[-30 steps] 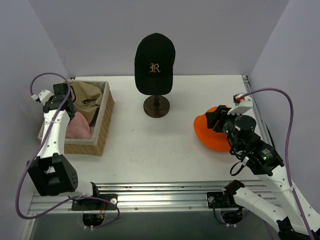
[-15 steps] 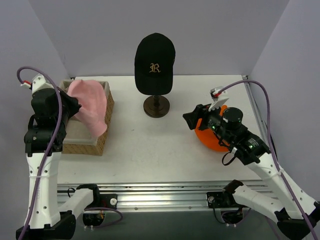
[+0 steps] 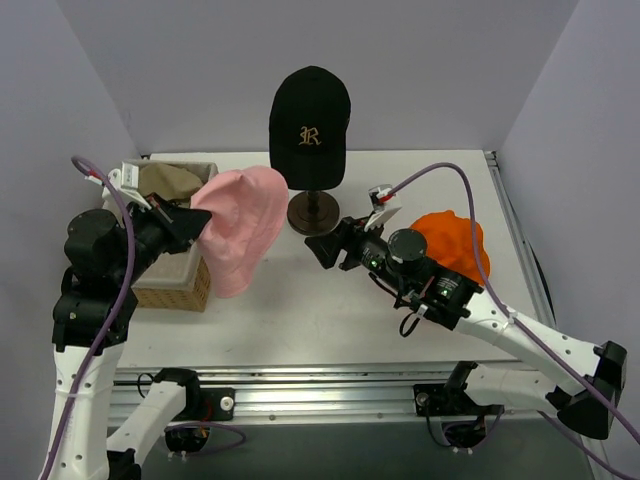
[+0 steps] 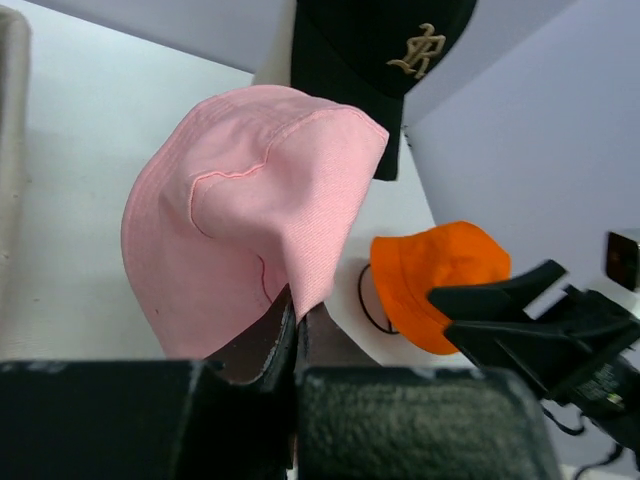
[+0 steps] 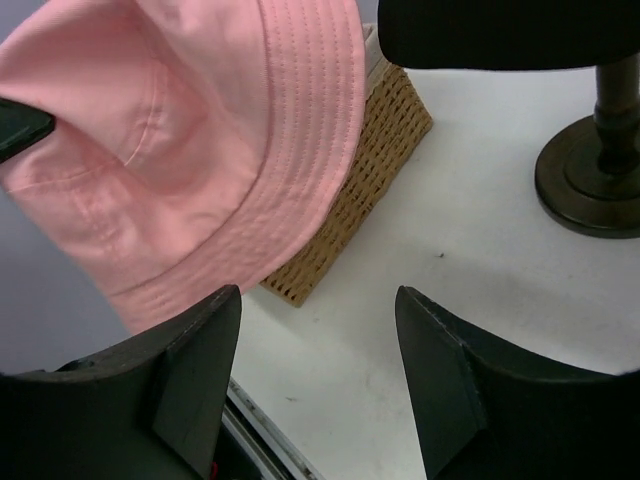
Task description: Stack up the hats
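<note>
Hanging from the left gripper (image 3: pixel 196 222), the pale pink hat (image 3: pixel 240 228) is up in the air just left of the dark stand (image 3: pixel 313 212), between that stand and the wicker basket (image 3: pixel 186 284). Its long axis runs top to bottom with a slight lean. The rounded crown is on the left, and the stitched brim runs down the right side, facing the right gripper. The left wrist view shows the two fingers pressed together on a fold of the pink fabric at the hat's edge.

There are four hats, one of each colour:
- The black cap (image 3: pixel 310 120) with its gold "R" sits on top of the stand. The letter faces the arms and the peak points downward.
- The tan cap (image 3: pixel 166 181) lies in the basket, well to the left of the stand. Most of it is hidden, so I cannot tell which way it points.
- The bright orange hat (image 3: pixel 452 242) rests on the table to the right of the stand, crown upward.
- The pink one is the only hat held off any surface.

The right gripper (image 3: pixel 320 246) is raised high, just in front of the stand's base. Its fingers are spread wide and hold nothing, and it is aimed leftward at the pink hat. The right wrist view shows the pink brim and the basket corner beyond those parted fingers.
</note>
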Action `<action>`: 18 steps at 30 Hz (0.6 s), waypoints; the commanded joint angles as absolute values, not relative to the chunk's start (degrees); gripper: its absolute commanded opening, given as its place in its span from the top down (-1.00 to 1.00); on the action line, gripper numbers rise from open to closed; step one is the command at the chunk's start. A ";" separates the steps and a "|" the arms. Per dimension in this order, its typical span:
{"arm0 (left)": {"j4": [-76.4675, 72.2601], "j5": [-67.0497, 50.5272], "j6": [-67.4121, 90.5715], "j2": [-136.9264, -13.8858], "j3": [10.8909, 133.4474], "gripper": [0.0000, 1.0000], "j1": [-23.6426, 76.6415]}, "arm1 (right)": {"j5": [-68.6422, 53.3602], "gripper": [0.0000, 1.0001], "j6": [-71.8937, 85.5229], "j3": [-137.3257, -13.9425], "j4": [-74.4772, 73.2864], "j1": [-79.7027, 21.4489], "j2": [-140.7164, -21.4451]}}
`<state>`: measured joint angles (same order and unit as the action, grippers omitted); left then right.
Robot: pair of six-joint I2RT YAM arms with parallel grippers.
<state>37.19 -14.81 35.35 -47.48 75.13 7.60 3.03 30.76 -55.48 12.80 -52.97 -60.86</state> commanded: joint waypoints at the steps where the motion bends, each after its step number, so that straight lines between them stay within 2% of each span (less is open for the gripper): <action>1: 29.36 -22.40 38.75 -44.39 73.74 0.95 8.00 | 6.15 -0.19 38.41 -50.98 29.34 -54.75 -60.20; 8: 27.51 -26.72 42.88 -39.91 72.33 0.95 8.00 | 2.82 -0.29 33.40 -49.40 41.02 -56.43 -64.68; 18: 25.58 -30.93 45.70 -38.15 71.46 0.95 8.00 | 0.97 -0.29 29.62 -49.40 48.16 -56.60 -68.56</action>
